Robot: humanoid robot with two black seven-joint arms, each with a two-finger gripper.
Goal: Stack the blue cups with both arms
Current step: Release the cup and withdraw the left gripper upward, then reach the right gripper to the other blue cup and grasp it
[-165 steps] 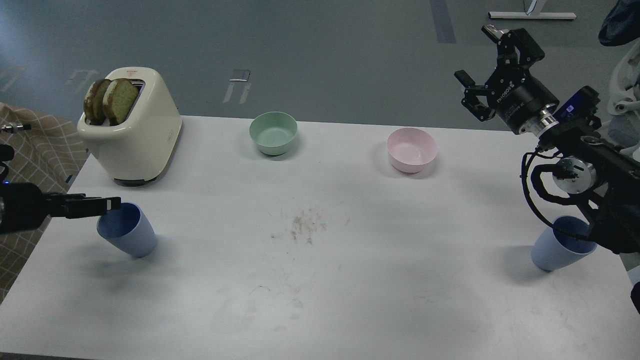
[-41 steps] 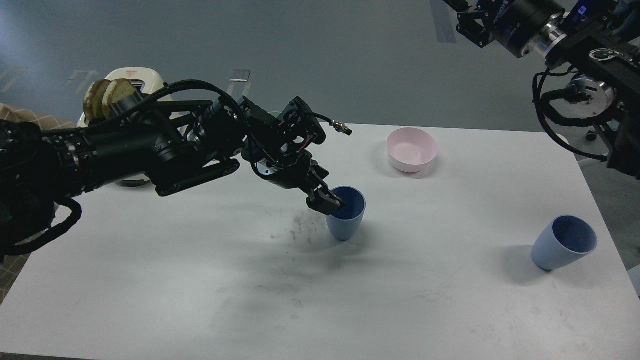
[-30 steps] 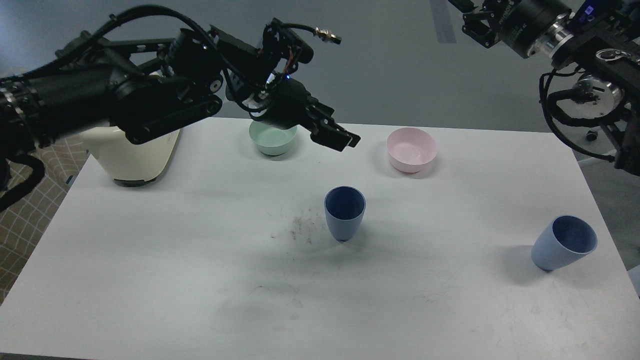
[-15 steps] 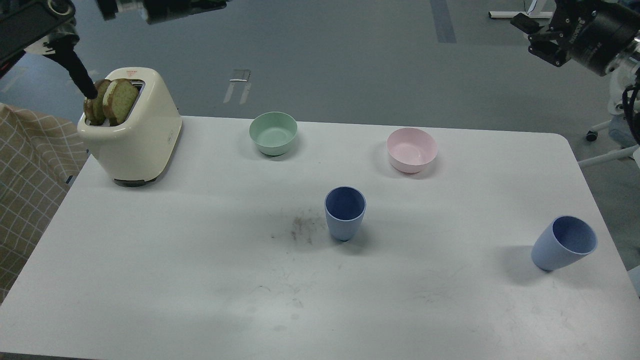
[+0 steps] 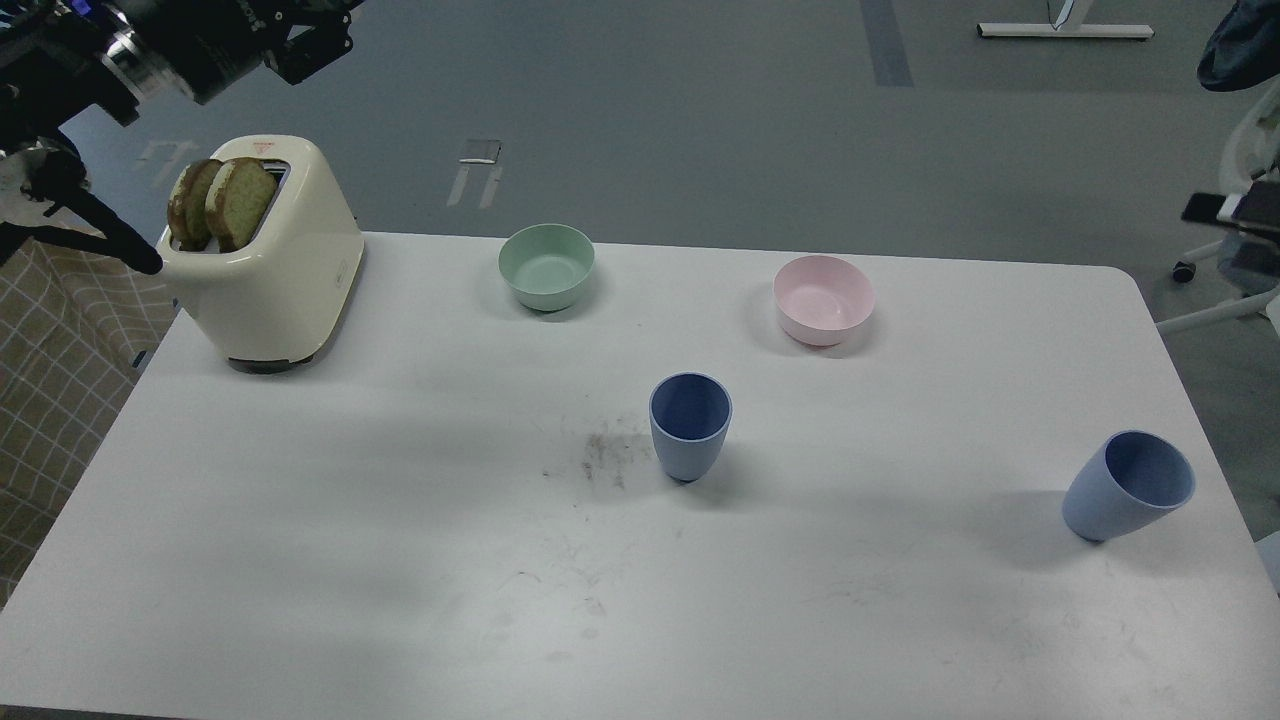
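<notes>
One blue cup [image 5: 690, 427] stands upright near the middle of the white table [image 5: 400, 560], mouth up and empty. The second blue cup [image 5: 1128, 487] stands far to the right, close to the table's right edge. Both cups stand free, with nothing touching them. My left arm is raised at the top left corner, high above the toaster. Its gripper [image 5: 318, 32] is cut by the top edge, so its fingers cannot be told apart. My right arm is out of view except for the gripper's fingertips at the right edge.
A cream toaster [image 5: 265, 265] with two bread slices stands at the back left. A mint-green bowl [image 5: 546, 265] and a pink bowl [image 5: 823, 299] stand along the back. A crumb smudge [image 5: 605, 455] lies left of the middle cup. Chair parts [image 5: 1235, 215] show at the right.
My left gripper let go of the middle cup and the arm swung up and back to the top left corner. My right arm withdrew to the right edge of the view. Neither cup has moved in the last second.
</notes>
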